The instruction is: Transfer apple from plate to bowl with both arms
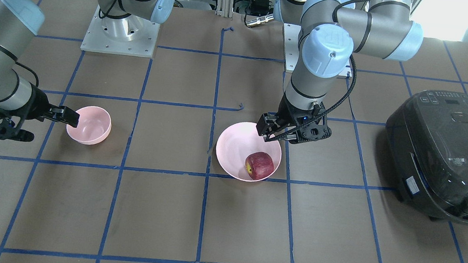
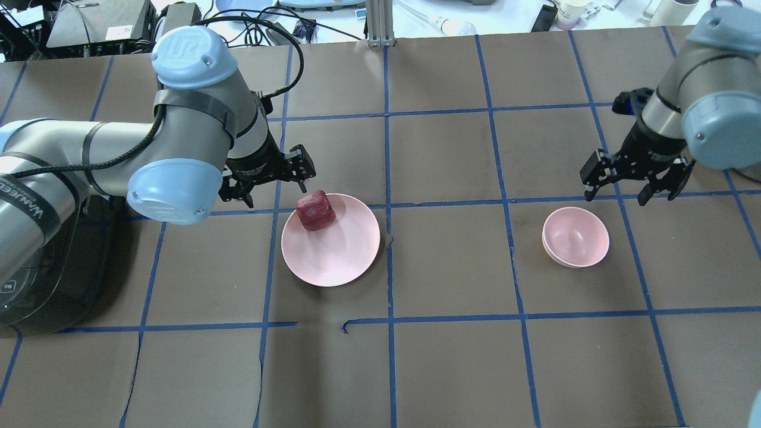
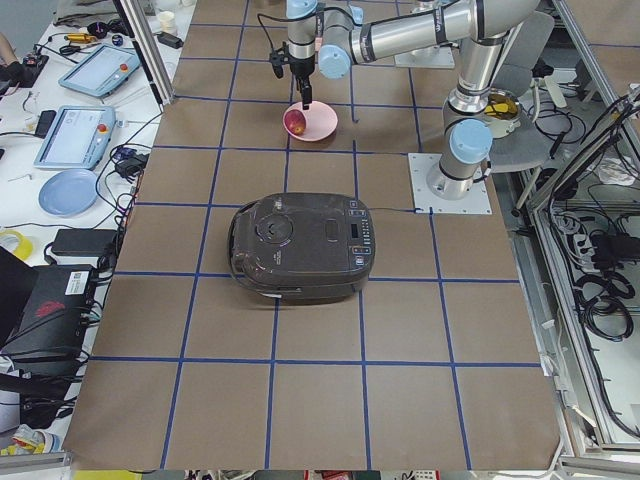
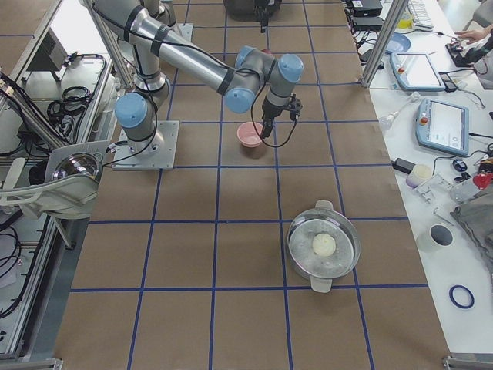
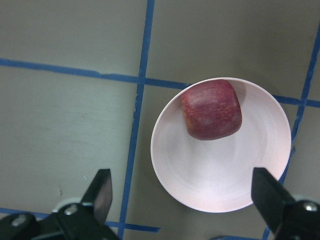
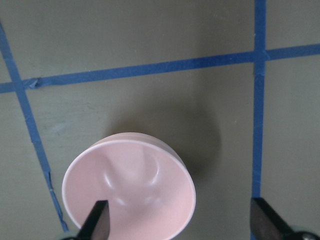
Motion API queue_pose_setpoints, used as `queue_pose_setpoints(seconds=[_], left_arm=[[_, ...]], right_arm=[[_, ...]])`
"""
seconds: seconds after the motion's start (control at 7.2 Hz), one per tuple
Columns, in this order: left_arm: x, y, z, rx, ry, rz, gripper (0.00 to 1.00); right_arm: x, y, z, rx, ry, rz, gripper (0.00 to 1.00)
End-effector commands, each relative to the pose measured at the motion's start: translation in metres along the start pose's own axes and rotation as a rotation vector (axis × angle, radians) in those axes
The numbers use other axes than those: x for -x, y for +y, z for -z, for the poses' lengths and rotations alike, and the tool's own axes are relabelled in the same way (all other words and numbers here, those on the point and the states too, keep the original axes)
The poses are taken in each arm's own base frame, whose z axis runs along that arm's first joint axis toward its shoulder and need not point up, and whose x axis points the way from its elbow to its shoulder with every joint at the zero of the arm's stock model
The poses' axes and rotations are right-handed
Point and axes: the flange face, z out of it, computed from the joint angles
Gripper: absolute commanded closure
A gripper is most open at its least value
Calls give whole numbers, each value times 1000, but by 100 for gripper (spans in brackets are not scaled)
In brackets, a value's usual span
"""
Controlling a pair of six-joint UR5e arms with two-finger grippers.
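Blocky red apple (image 5: 211,109) on smooth pink plate (image 5: 220,172), left claw (image 5: 181,179) spread above, right claw (image 2: 615,196) spread near deep bowl (image 6: 150,175), rim cropped

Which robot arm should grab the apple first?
Left. The open left gripper hangs right beside the apple on the plate, while the right gripper is far off by the bowl.
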Motion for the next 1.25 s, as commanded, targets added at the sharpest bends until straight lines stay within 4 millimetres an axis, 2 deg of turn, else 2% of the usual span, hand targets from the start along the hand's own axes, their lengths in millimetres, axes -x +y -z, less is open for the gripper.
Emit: queue_pose_setpoints(seconds=[0.0,0.14,0.42,0.56,0.83,0.97,1.11], left_arm=[[-15,-8,-41,27,30,97,0],[-21,-13,-60,30,72,97,0],[-24,-19,-84,42,62,87,0],[-24,-20,-95,60,53,81,0],[-27,-24,-105,68,52,71,0],[-27,-24,-109,67,51,71,9],[-28,-26,-110,59,58,75,37]], right_arm=[[-1,5,-60,36,-10,6,0],[-1,2,-73,61,-17,26,0],[-1,0,-74,65,-18,28,89],[-1,0,-71,63,-17,22,100],[0,-1,-61,54,-29,18,100],[1,-8,-45,24,-37,7,100],[8,-4,-10,24,-72,-24,100]])
